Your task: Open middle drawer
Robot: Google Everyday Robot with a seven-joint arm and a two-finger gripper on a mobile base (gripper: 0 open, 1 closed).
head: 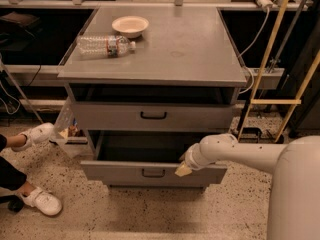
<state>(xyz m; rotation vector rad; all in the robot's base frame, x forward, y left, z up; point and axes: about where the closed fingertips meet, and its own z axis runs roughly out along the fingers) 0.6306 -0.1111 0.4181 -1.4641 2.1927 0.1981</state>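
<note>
End effector (183, 169) rests against the middle drawer (115, 172), right of its handle (153, 173).

Middle drawer (120, 173) stands pulled out toward the near side, interior in shadow. Black bar handle (153, 172) centred on its front. Gripper (183, 170) at the front's top edge, just right of the handle; white arm (235, 151) reaches in from the right. On the cabinet surface (190, 44), far left: bowl (130, 26), with a plastic bottle (105, 45) on its side just nearer.
</note>
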